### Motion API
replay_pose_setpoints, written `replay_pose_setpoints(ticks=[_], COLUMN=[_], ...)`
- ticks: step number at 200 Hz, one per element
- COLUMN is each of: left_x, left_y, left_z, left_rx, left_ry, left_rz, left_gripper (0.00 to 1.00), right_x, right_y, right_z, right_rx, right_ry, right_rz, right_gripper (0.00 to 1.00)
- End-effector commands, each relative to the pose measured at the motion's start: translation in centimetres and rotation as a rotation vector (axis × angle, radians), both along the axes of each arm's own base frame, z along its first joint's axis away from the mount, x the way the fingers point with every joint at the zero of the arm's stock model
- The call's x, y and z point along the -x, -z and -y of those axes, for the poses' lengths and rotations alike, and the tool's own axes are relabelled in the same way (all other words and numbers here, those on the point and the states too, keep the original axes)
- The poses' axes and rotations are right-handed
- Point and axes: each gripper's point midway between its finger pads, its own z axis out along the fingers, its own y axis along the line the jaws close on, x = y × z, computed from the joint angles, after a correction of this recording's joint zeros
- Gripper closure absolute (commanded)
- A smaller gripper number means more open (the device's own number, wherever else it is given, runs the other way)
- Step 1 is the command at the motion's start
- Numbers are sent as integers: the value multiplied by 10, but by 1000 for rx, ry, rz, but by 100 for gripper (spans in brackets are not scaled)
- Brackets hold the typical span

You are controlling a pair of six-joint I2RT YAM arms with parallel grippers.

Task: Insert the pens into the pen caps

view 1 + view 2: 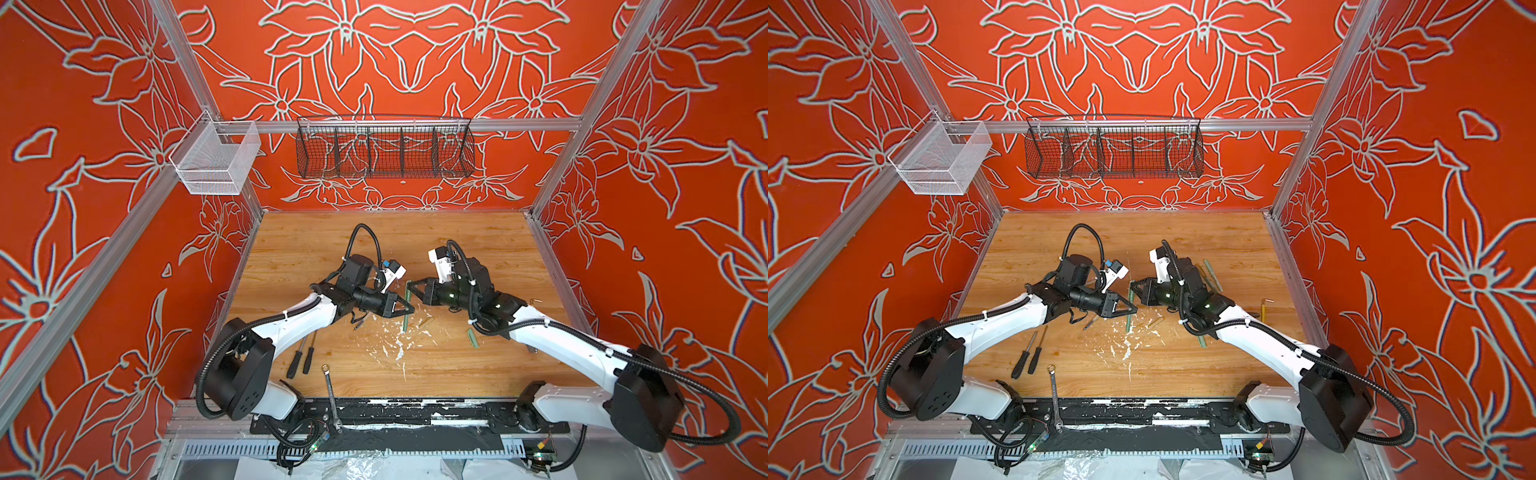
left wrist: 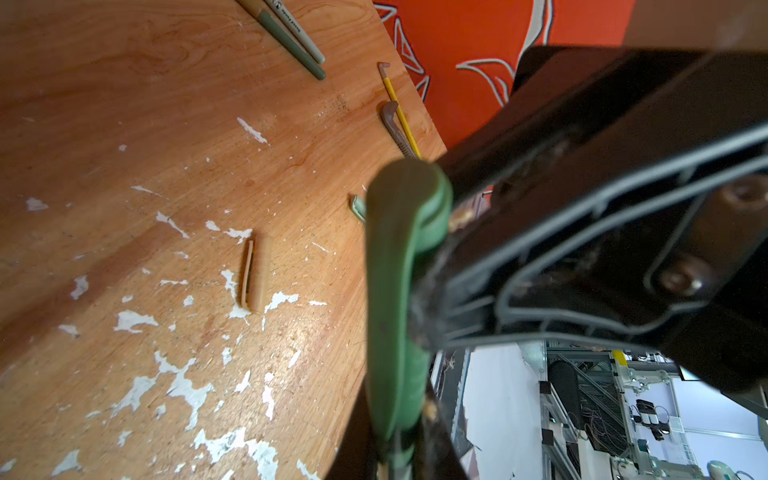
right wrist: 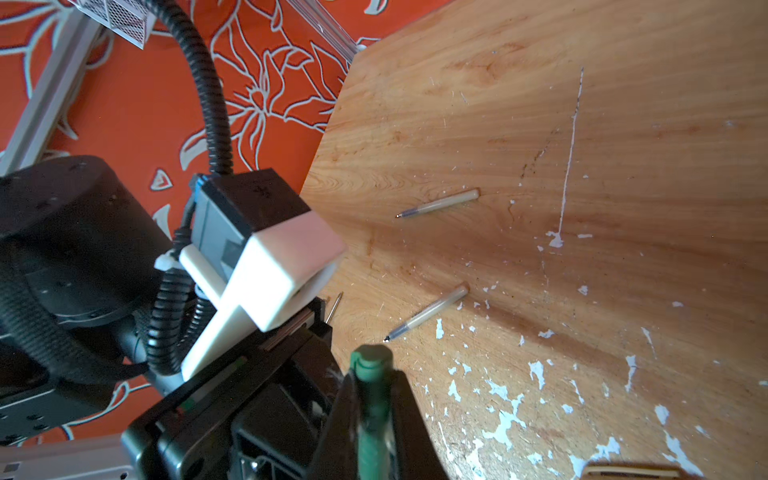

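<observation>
A green pen (image 1: 406, 320) stands nearly upright over the middle of the table (image 1: 457, 374), and both grippers grip it. My left gripper (image 1: 410, 310) (image 2: 395, 455) is shut on its barrel. Just above, my right gripper (image 1: 410, 288) (image 3: 372, 388) is shut on the green pen cap (image 2: 395, 270) (image 3: 370, 357) at the pen's top end. A beige cap (image 2: 255, 274) (image 1: 426, 321) lies on the wood below them, and a green cap (image 1: 473, 337) lies by the right arm. Two beige pens (image 3: 440, 203) (image 3: 428, 311) lie under the left arm. Two more pens (image 1: 1212, 274) lie behind the right arm.
Two black-handled screwdrivers (image 1: 301, 357) and a silver wrench (image 1: 331, 395) lie at the front left. Hex keys (image 2: 399, 108) lie near the right wall. White paint flecks (image 1: 395, 345) dot the wood. A black wire basket (image 1: 384, 149) and a white basket (image 1: 216, 160) hang on the rails.
</observation>
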Motion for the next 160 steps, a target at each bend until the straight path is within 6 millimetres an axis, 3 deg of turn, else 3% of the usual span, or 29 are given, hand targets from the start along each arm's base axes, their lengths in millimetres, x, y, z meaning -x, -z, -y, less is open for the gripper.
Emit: replay_pose_setpoints(ticks=[1,32,42,55,70,99,114,160], left_x=[-49,-42,-39,-32,-25,-11,-5,-2], left_y=[-80,-56,-48,-37,-21,5,14,7], left_z=[5,4,2,0,-5,-18,-24,-32], left_rx=[166,142,131,116,88,45,24,-8], left_ry=[-45,-44,-45,-45,-60,-113,-132,-163], left_rz=[319,237,214,180,139,81,60,77], left_gripper=[100,100,89,66,50,25,0,3], right_x=[57,24,11,-6,-23,-42,-46,-61], right_y=[63,36,28,20,15,26,38,91], right_z=[4,5,9,17,30,55,66,122], right_rx=[139,110,109,97,95,110,149,584], right_ry=[-124,-27,8,48,89,126,117,60], right_rz=[-261,-170,-144,-127,-112,-130,-146,-214], right_gripper=[100,100,100,100,100,100,100,100])
